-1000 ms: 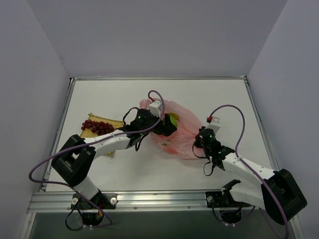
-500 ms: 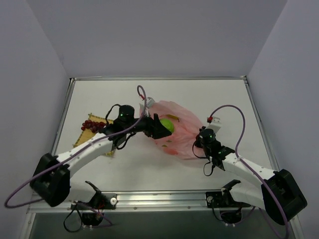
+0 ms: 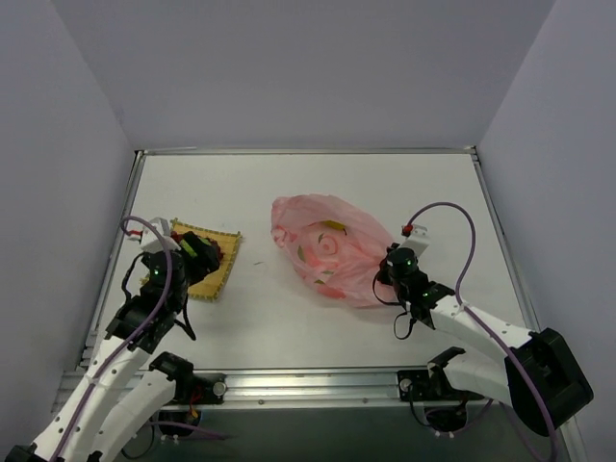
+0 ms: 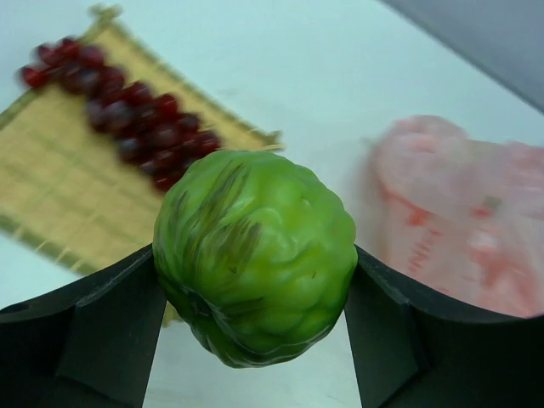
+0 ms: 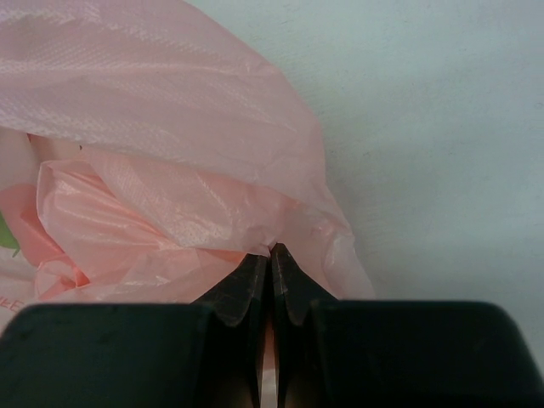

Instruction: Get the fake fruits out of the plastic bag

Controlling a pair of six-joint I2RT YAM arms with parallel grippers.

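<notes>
My left gripper is shut on a bumpy green fake fruit, held between its black fingers. In the top view that gripper hangs over the yellow woven mat, left of the plastic bag. A dark red grape bunch lies on the mat. The crinkly pink plastic bag lies mid-table, with yellow-green and reddish shapes showing dimly through it. My right gripper is shut on a fold of the bag at its near right edge.
The white table has a raised rim at the back and sides. The left arm's purple cable loops over the table's left edge. The bag lies to the right of the mat.
My left arm has pulled out of the bag's mouth and swung left to the mat with the green fruit in its grip. The right gripper has stayed on the bag.
</notes>
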